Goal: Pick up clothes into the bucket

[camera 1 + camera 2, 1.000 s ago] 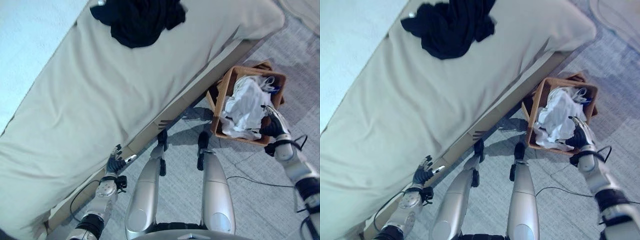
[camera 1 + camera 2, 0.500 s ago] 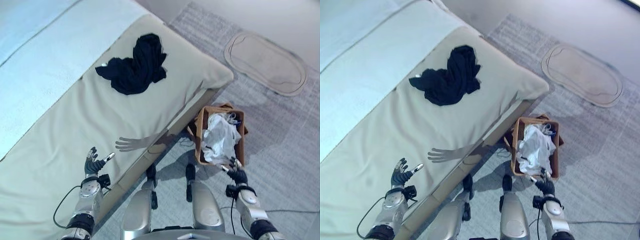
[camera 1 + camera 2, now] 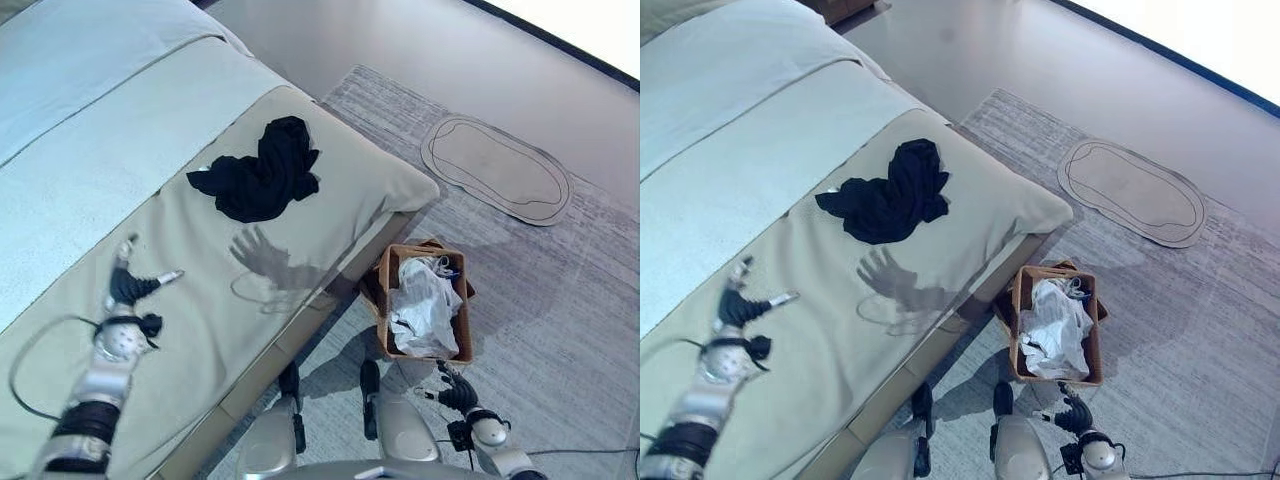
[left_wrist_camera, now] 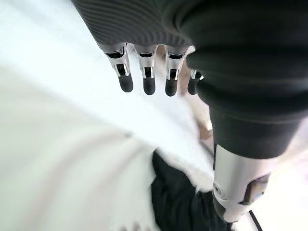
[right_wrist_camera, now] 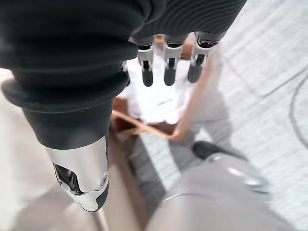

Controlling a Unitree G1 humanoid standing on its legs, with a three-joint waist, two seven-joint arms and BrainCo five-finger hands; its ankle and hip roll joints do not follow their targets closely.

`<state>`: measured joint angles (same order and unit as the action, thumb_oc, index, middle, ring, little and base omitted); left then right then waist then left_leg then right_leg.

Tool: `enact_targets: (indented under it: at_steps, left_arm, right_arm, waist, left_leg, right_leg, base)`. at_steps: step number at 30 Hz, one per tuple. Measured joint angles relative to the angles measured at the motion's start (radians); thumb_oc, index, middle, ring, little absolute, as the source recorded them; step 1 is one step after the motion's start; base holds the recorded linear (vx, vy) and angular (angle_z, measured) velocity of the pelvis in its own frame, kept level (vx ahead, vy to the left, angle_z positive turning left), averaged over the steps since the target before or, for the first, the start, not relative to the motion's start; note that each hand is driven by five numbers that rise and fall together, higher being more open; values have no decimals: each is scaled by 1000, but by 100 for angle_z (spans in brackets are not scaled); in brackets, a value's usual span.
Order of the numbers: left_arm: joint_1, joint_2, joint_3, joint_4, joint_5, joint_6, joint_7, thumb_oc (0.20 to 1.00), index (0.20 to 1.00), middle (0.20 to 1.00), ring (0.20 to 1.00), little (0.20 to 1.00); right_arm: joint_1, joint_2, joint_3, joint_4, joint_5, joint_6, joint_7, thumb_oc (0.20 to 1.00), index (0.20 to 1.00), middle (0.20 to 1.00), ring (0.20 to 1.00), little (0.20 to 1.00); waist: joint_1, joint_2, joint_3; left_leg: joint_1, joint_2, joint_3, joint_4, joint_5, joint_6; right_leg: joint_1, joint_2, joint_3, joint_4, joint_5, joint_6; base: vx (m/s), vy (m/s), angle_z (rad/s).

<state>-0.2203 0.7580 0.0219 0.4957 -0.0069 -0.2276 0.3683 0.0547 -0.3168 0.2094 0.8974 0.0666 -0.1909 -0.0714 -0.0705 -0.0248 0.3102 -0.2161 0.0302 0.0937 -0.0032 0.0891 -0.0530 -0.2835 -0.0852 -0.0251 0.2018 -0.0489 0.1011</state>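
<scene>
Dark garment (image 3: 262, 182) lying crumpled in a loose heap on the beige blanket (image 3: 190, 290) of the bed (image 3: 730, 150), well apart from both hands. Soft and limp by the look of it, probably light, likely to drape and trail once lifted; best taken at the thick bunched middle of the heap rather than at a thin edge, so that more folds come up together.

Wicker basket (image 3: 462, 340) on the grey carpet (image 3: 560, 300) beside the bed's corner, already holding white clothes (image 3: 422, 305).

Left hand (image 3: 128, 285) raised over the blanket, short of the garment, fingers straight and spread, thumb out to the side, holding nothing; in the left wrist view the dark heap showing past the fingertips (image 4: 147, 86). Right hand (image 3: 458, 394) low near the basket's near rim, fingers relaxed and apart, empty. Oval mat (image 3: 1132, 190) lying farther off on the carpet.
</scene>
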Motion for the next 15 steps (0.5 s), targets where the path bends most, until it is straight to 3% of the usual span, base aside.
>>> enact_targets:
  at_steps: [4,6,8,11,13,14,15]
  left_arm:
    - [-145,79,-30,27,43,9,30,1000,1000,1000,1000,1000]
    - [-251,158,-91,40,73,18,51,1000,1000,1000,1000,1000]
    - [-322,200,-123,51,78,22,55,1000,1000,1000,1000,1000]
    - [-575,287,-312,165,114,45,77,1000,1000,1000,1000,1000]
    - [-658,308,-341,180,116,50,89,1000,1000,1000,1000,1000]
    - [-739,348,-426,182,141,58,97,1000,1000,1000,1000,1000]
    - [-765,352,-444,186,159,58,97,1000,1000,1000,1000,1000]
  right_arm:
    - [-2,-15,3,-1,-4,0,0,1000,1000,1000,1000,1000]
    - [-14,-21,20,-17,-4,-2,-1,1000,1000,1000,1000,1000]
    - [-25,-27,30,-26,-4,-4,-2,1000,1000,1000,1000,1000]
    - [-39,-49,39,-63,7,-13,-8,1000,1000,1000,1000,1000]
    - [-58,-53,36,-71,26,-23,-16,1000,1000,1000,1000,1000]
    - [-71,-54,39,-91,42,-29,-20,1000,1000,1000,1000,1000]
    - [-74,-52,40,-91,46,-31,-23,1000,1000,1000,1000,1000]
  waist:
    - [-3,-7,37]
    - [-32,-23,90]
    - [-38,-30,129]
    - [-55,-39,186]
    - [-65,-46,204]
    - [-79,-50,212]
    - [-86,-56,220]
  left_leg:
    - [-62,8,12,62,-3,-4]
    - [-126,14,12,133,-23,-28]
    - [-164,18,12,171,-34,-30]
    - [-283,38,15,287,-74,-33]
    - [-338,47,17,322,-80,-36]
    - [-394,57,13,360,-84,-36]
    - [-403,60,17,371,-90,-40]
  right_leg:
    - [-54,8,12,45,2,-4]
    - [-111,13,17,93,-8,-10]
    - [-145,17,19,122,-13,-17]
    - [-253,32,33,192,-19,-26]
    - [-301,39,43,206,-12,-29]
    - [-346,47,42,227,-10,-29]
    - [-356,49,49,223,-9,-29]
  base:
    - [-35,-44,-9]
    - [-47,-43,-4]
    - [-48,-19,-5]
    - [-96,-7,-13]
    - [-22,32,-20]
    - [40,50,-15]
    - [-5,65,-33]
